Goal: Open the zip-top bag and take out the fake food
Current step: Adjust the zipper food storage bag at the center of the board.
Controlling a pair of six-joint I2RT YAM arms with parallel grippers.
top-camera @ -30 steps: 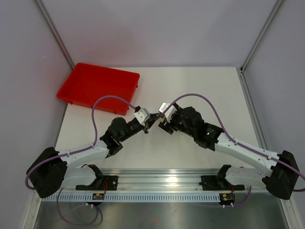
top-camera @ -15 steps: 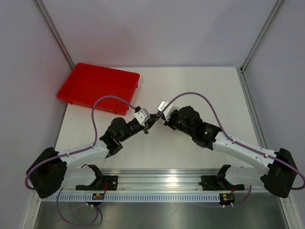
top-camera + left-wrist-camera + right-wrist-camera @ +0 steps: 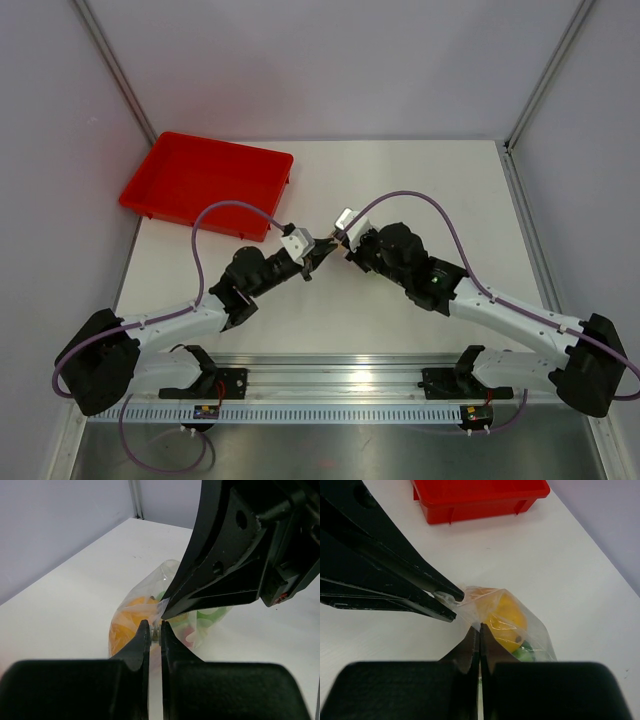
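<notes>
The zip-top bag (image 3: 517, 611) hangs a little above the white table, pinched at its top by both grippers. Through the clear film show fake food pieces: a round yellow one (image 3: 507, 620) and a green one (image 3: 524, 654); in the left wrist view an orange-yellow piece (image 3: 127, 625) and green pieces (image 3: 211, 615) show. My left gripper (image 3: 155, 629) is shut on one lip of the bag. My right gripper (image 3: 480, 629) is shut on the film just beside it. In the top view the two grippers meet tip to tip, left (image 3: 321, 253) and right (image 3: 339, 243), hiding the bag.
A red tray (image 3: 205, 185) stands at the table's back left, also seen in the right wrist view as the red tray (image 3: 475, 495). Grey walls close the left, back and right sides. The arms' bases and a rail run along the near edge.
My right gripper has gone from open to shut on the bag's film and stayed in nearly the same place. The left arm has stayed put, still gripping.
</notes>
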